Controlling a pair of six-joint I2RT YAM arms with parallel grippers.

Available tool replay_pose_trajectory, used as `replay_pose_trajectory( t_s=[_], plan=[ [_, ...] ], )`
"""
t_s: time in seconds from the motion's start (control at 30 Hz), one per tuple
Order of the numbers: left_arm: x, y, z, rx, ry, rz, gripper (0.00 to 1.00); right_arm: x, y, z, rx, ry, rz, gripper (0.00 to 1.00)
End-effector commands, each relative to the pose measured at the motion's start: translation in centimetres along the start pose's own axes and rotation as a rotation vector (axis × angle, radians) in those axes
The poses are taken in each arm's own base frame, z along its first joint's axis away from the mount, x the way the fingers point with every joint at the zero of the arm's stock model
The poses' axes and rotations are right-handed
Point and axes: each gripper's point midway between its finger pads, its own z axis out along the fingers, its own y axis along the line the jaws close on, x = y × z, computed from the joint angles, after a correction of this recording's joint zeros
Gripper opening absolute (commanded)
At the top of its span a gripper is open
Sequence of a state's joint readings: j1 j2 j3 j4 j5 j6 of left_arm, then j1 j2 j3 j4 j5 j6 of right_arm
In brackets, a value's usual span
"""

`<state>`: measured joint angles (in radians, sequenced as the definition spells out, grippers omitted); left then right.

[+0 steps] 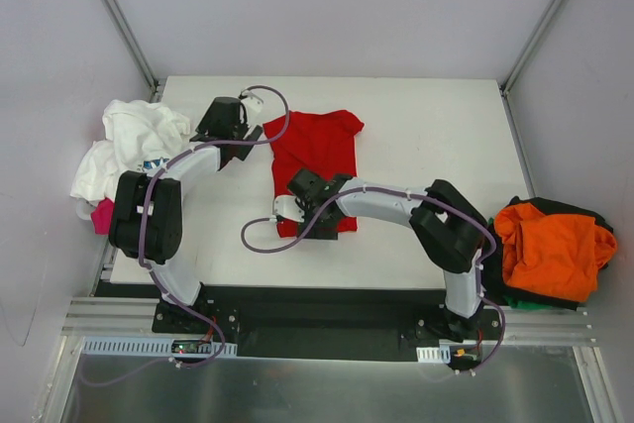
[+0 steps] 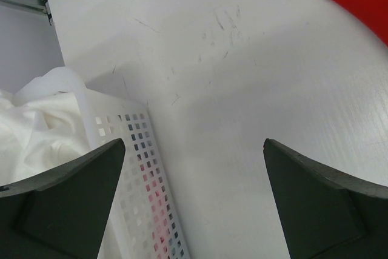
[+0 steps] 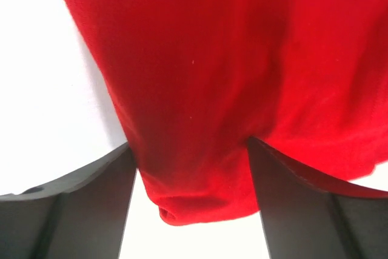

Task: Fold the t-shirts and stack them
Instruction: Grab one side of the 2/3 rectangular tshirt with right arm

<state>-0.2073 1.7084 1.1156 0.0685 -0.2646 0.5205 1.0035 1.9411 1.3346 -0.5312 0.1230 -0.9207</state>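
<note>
Right fingers [image 3: 73,201] are recorded spread astride the near-right hem of the red t-shirt [image 1: 315,151], laid mid-worktop [image 1: 426,165], left fingers [image 2: 66,201] spread and empty; cloth is judged light, limp, best pinched at that bunched hem.

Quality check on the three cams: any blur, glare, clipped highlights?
Top external: sharp, evenly lit; white t-shirts nearly blown out, folds faint. Left wrist: table bright but scratches readable, soft shadow across it; left gripper dark, little surface detail. Right wrist: red t-shirt fills the frame, soft focus, saturated; table beside it clipped to white.
</note>
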Motion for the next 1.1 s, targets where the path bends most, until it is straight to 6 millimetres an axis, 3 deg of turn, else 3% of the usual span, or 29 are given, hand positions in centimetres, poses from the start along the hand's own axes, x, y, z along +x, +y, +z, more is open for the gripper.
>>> replay_pose_trajectory(
  t_s=[0.0,0.13,0.23,0.27,0.37,0.57,0.73,0.97,1.07],
  plan=[
    [-0.8,1.4,-1.1,-0.020,-0.038,-0.016,1.00,0.7,0.7,2.4,-0.100,0.003,-0.026,0.71],
    [-0.8,2.0,-1.4,-0.030,-0.041,-0.017,0.99,0.9,1.0,2.7,-0.130,-0.001,-0.026,0.51],
    [-0.9,2.2,-1.6,-0.035,-0.045,-0.020,0.99,0.7,1.7,2.8,-0.162,-0.015,-0.018,0.31],
    [-1.0,2.1,-1.6,-0.026,-0.050,-0.020,0.99,0.7,1.9,2.8,-0.171,-0.015,-0.017,0.19],
    [-1.2,1.1,-1.6,0.022,-0.061,-0.057,0.99,1.0,2.2,2.3,-0.178,-0.009,-0.001,0.01],
    [0.6,-3.0,-1.6,0.171,0.000,-0.054,1.00,1.3,2.5,0.5,-0.162,-0.010,0.015,0.01],
    [1.4,-6.3,-2.9,0.252,0.007,-0.003,0.99,1.0,2.8,-0.5,-0.150,-0.009,0.001,0.01],
    [-0.2,-10.8,-4.5,0.390,0.004,-0.023,0.99,0.2,3.3,-1.2,-0.125,0.006,-0.034,0.01],
    [-0.9,-11.4,-4.6,0.402,-0.005,-0.018,0.99,0.3,3.6,-1.3,-0.127,0.013,-0.034,0.01]
  ],
)
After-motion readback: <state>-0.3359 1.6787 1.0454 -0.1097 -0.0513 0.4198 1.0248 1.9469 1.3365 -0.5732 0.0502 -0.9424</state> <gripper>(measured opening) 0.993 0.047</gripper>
